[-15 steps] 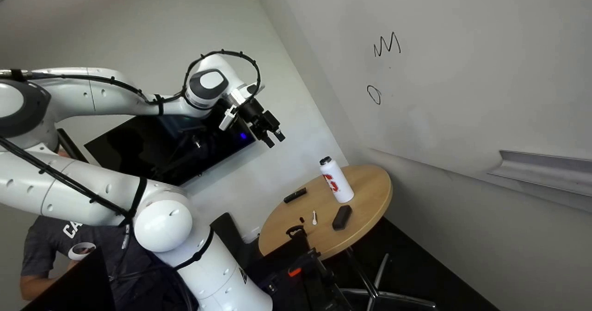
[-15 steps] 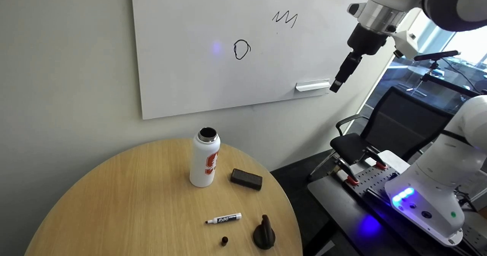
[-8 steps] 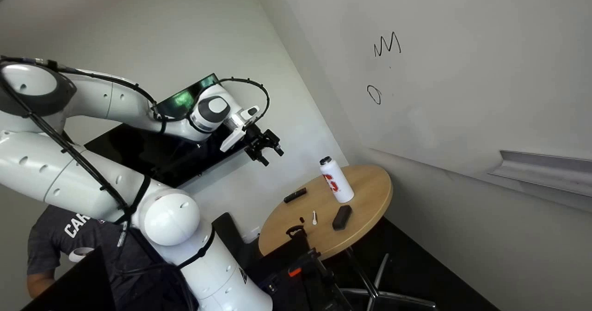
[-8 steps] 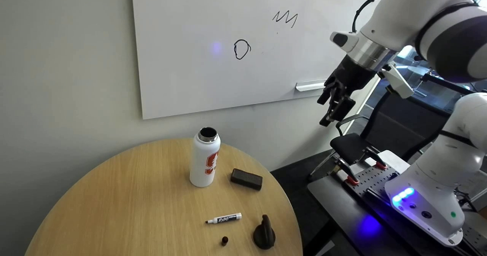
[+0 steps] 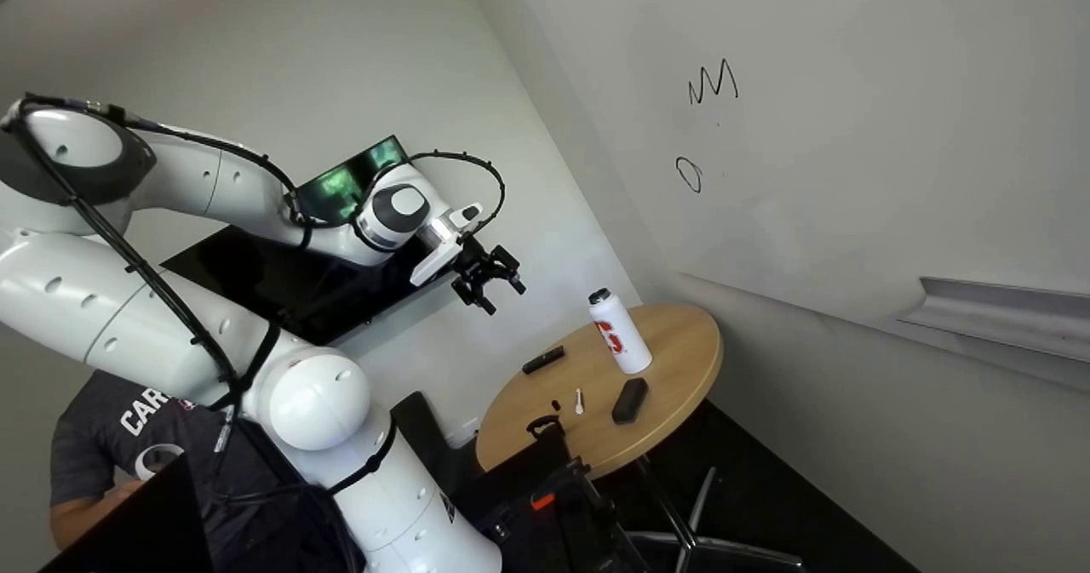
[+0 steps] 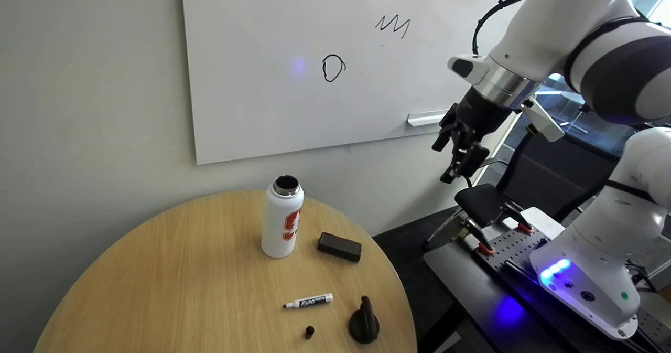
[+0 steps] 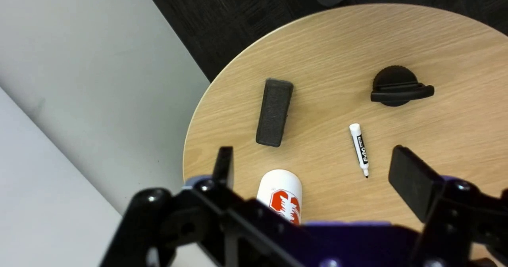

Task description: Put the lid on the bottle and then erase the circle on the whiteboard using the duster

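The gripper (image 7: 313,166) hangs free in the air, its fingers (image 7: 412,181) wide apart with nothing between them. Seen from the wrist view, the black lid (image 7: 397,83) sits on the round table (image 7: 329,52) well apart, up the view and off to the right, ahead of one finger rather than of the middle of the gap. Its raised handle (image 7: 401,95) runs sideways, nearly along the line on which the fingers would close. So pinching the handle across its thin side would probably want about a quarter turn of the gripper, plus a move over and down. In an exterior view dark gear (image 5: 511,481) crowds the lid's lower edge, so I can't vouch for its tilt there. The marker (image 7: 360,150) lies between the lid and the white bottle (image 6: 280,224), which stands upright without a lid on; the duster (image 7: 274,112) lies flat near the bottle. Farther out, the circle (image 6: 334,68) on the whiteboard (image 6: 251,91) is unwiped: both steps look yet to do.
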Controlling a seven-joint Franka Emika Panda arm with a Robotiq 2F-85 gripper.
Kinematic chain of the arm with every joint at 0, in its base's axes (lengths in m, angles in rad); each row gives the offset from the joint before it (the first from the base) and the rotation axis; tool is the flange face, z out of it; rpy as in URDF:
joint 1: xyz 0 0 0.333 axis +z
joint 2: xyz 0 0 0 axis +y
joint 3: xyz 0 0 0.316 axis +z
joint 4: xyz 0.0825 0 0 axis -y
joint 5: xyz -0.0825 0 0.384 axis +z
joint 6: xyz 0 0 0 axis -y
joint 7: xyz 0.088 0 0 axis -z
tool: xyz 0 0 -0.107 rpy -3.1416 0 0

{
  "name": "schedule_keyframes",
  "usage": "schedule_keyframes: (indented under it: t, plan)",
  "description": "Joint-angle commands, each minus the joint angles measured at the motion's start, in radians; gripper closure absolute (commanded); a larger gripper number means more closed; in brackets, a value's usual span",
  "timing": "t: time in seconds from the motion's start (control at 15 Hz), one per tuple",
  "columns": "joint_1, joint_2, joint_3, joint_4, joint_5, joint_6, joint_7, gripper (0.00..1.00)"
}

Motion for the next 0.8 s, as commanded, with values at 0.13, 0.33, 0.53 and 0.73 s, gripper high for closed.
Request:
schedule_keyframes:
  t: [0.13, 0.33, 0.53, 0.73]
  plan:
    - [0.014, 0.106, 0.018, 0.024, 0.086, -0.021, 0.171, 0.0]
    - [0.026, 0.199, 0.055, 0.042, 0.184, 0.021, 0.298, 0.0]
    - [0.031, 0.298, 0.118, 0.044, 0.238, 0.169, 0.465, 0.0]
    - [0.007, 0.424, 0.215, 0.04, 0.173, 0.41, 0.699, 0.0]
